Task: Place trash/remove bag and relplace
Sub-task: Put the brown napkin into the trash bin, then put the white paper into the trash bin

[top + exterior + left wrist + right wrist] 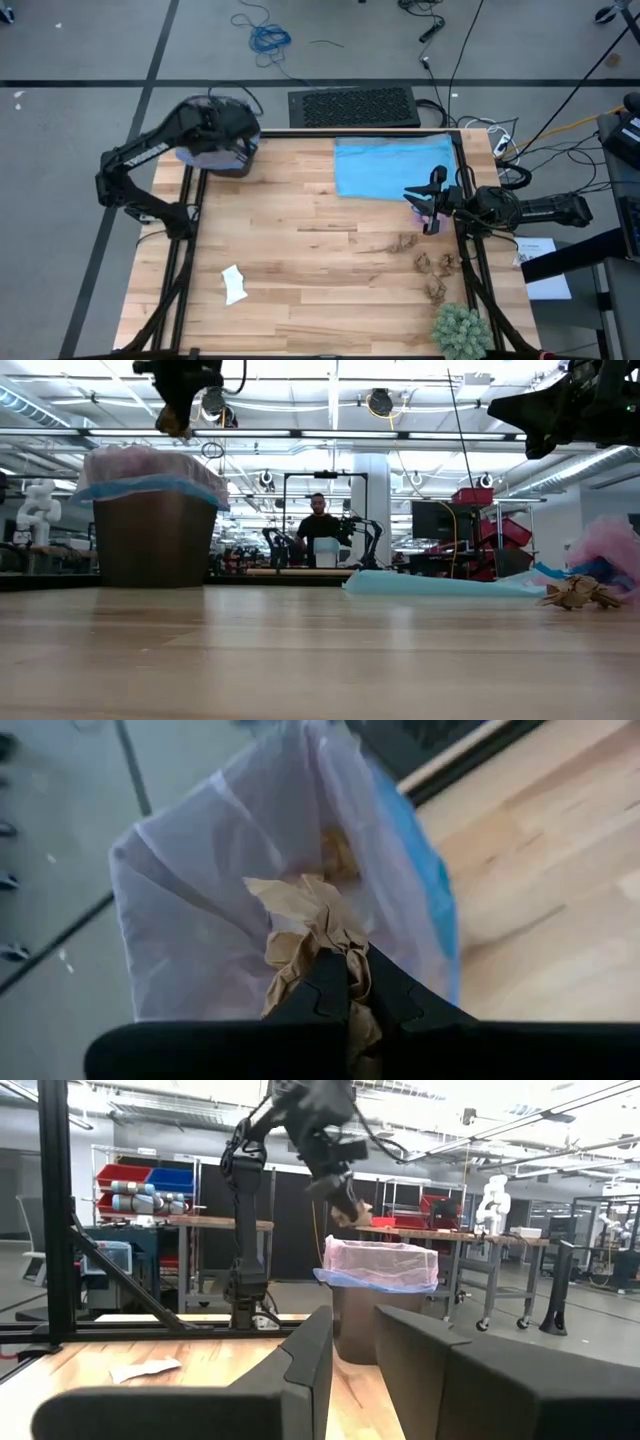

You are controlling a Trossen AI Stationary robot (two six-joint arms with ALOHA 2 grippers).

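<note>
The dark bin stands at the table's far left corner, lined with a lavender-pink bag over a blue rim. My left gripper hovers above its mouth, shut on a brown paper wad; another wad lies inside. More brown wads and a white scrap lie on the table. My right gripper is open at the table's right side, level and facing the bin, touching nothing. A crumpled pink bag lies under it. My left gripper pinches the brown paper wad between its two fingers from above, pointing down. The wad bulges out past the fingertips and hangs clear above the lined bin's opening.
A light blue plastic bag lies flat at the far right of the table. A green spiky plant sits at the near right corner. Bare wood spreads across the middle. A person stands far behind the table.
</note>
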